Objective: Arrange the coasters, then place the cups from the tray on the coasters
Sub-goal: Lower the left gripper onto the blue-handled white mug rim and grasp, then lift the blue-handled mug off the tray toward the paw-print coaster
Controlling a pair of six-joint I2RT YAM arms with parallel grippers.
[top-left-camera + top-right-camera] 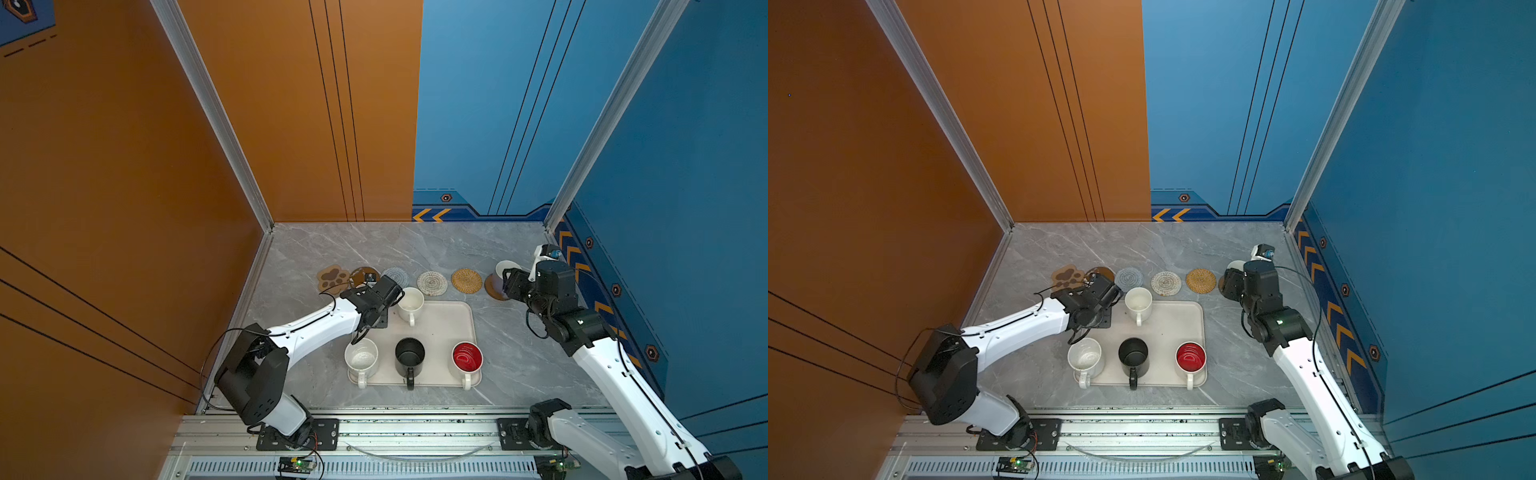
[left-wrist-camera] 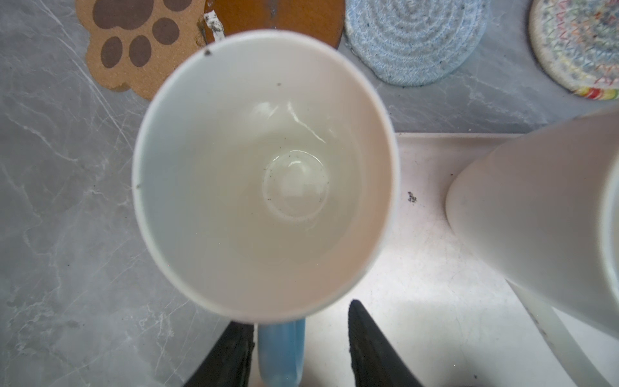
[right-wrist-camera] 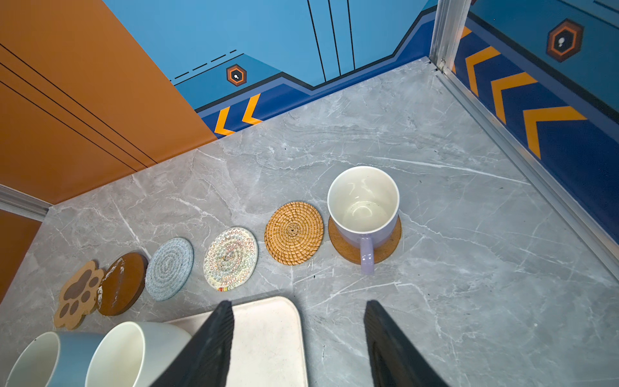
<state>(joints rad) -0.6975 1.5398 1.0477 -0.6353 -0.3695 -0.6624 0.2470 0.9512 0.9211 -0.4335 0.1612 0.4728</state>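
In the left wrist view the light blue cup (image 2: 264, 174) fills the middle, at the tray's (image 1: 449, 324) far left corner. My left gripper (image 2: 298, 321) is open astride its blue handle (image 2: 281, 351): one finger touches it, the other stands clear. The cream-white cup (image 1: 410, 302), speckled cup (image 1: 360, 357), black cup (image 1: 409, 353) and red-inside cup (image 1: 467, 357) stand on the tray. Beyond it lie the coasters: paw (image 1: 332, 279), brown disc (image 3: 122, 284), grey-blue (image 1: 395, 277), woven white (image 1: 432, 283), rattan (image 1: 466, 280). The lavender cup (image 3: 363, 204) stands on the other brown disc (image 3: 385, 249). My right gripper (image 3: 298, 305) hangs open and holds nothing.
The orange wall runs close along the left of the marble table (image 1: 519, 353), the blue wall along the right and back. A metal rail (image 1: 415, 428) carrying both arm bases borders the front edge.
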